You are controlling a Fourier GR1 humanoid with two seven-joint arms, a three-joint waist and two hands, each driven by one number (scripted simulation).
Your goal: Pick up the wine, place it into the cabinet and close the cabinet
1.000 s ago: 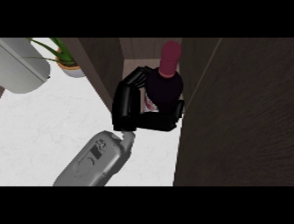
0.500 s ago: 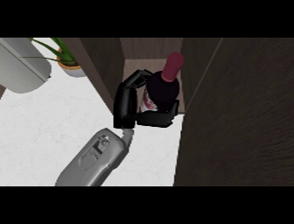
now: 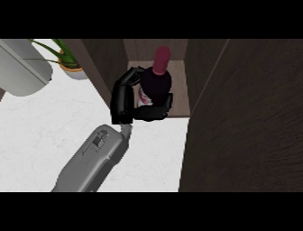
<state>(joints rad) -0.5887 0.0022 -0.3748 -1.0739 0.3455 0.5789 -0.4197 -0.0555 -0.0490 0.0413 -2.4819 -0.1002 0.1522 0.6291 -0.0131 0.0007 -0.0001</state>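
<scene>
Your hand (image 3: 130, 97) and the wine (image 3: 155, 83) fill most of the cabinet (image 3: 111, 63) opening. Side walls sit close on both flanks. The open door (image 3: 254, 117) blocks the right. Counter (image 3: 41, 131) at left is open; potted plant (image 3: 67, 61) stands far-left.

White marbled counter (image 3: 41, 135) across the left side. Potted plant (image 3: 67, 63) with long green leaves at the back, just left of the dark wood panel. Pale grey rounded appliance (image 3: 14, 67) at upper left, beside the plant.
</scene>
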